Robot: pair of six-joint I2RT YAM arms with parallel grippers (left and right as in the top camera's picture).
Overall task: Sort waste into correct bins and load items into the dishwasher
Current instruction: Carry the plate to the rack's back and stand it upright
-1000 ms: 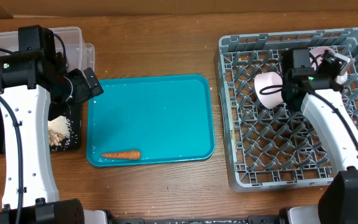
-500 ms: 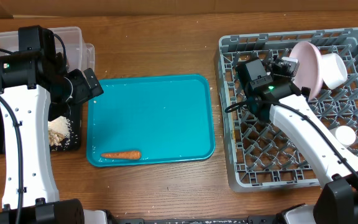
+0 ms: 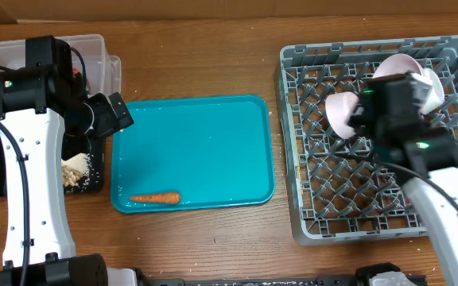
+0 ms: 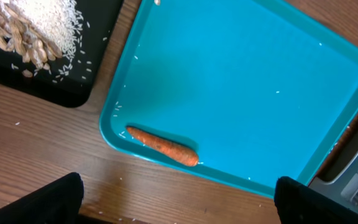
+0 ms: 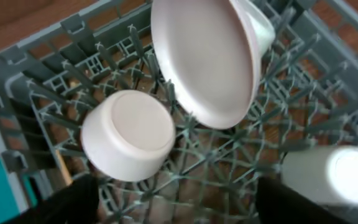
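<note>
The orange carrot (image 3: 154, 198) (image 4: 162, 145) lies at the front left of the teal tray (image 3: 205, 135). My left gripper (image 4: 179, 211) (image 3: 108, 114) hovers open and empty above the tray's left edge. Rice and nut shells (image 3: 74, 168) (image 4: 27, 28) lie in the black tray bin (image 4: 61, 87), and the clear tub (image 3: 94, 48) stands behind it. In the grey dish rack (image 3: 300, 159) (image 5: 42, 74) a pink bowl (image 3: 342, 114) (image 5: 129, 134) sits upside down. A plate (image 5: 204, 59) (image 3: 396, 65) stands on edge, with a white cup (image 5: 340, 177) nearby. My right gripper (image 5: 179, 208) is open and empty above the rack floor, near the bowl.
A second white cup (image 5: 258, 26) (image 3: 429, 86) rests behind the plate. The rack's upright pegs and walls surround my right gripper. Stray rice grains dot the teal tray and the wooden table (image 4: 55, 168). My left arm (image 3: 30, 159) covers much of the black tray.
My right arm swung left and then back right over the rack, and its gripper went from shut to open. The bowl rests in the rack. The left arm has barely moved.
</note>
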